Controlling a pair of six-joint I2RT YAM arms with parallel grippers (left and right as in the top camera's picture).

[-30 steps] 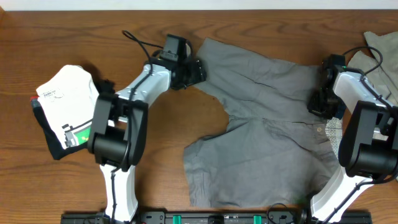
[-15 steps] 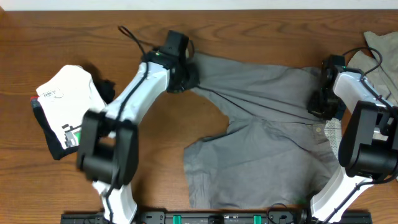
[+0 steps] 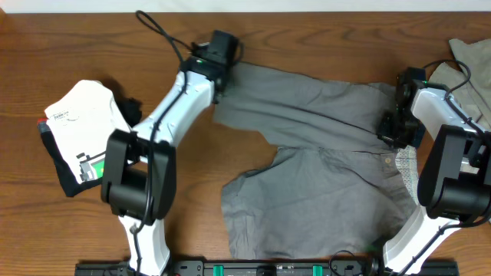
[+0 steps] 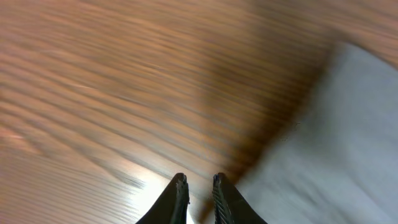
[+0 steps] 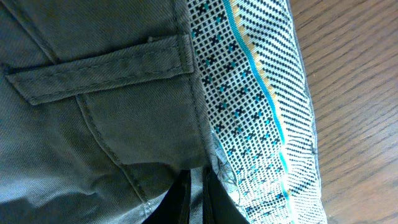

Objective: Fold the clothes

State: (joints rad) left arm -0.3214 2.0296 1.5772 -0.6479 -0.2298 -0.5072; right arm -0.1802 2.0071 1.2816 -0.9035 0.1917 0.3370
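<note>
Overhead: shorts (image 3: pixel 322 153) lie lengthwise across the worktop (image 3: pixel 77 46), waistband right, legs pointing left. My right fingers (image 5: pixel 183 200) pinch the waistband; whether my left fingers (image 4: pixel 180 200) grip anything, I cannot tell.

Pincer (image 4: pixel 199 180): mine, at the bottom edge, two dark fingers (image 4: pixel 176 200) pointing up, tips nearly together with only a thin slit between.
Grip: can't tell whether any fabric is pinched.
Bench (image 4: pixel 93 93): brown wood grain, heavily blurred, a bright glare patch just left of my tips.
Clothes (image 4: pixel 348 143): plain grey fabric filling the right side, its edge slanting down to just beside my right finger.
</note>
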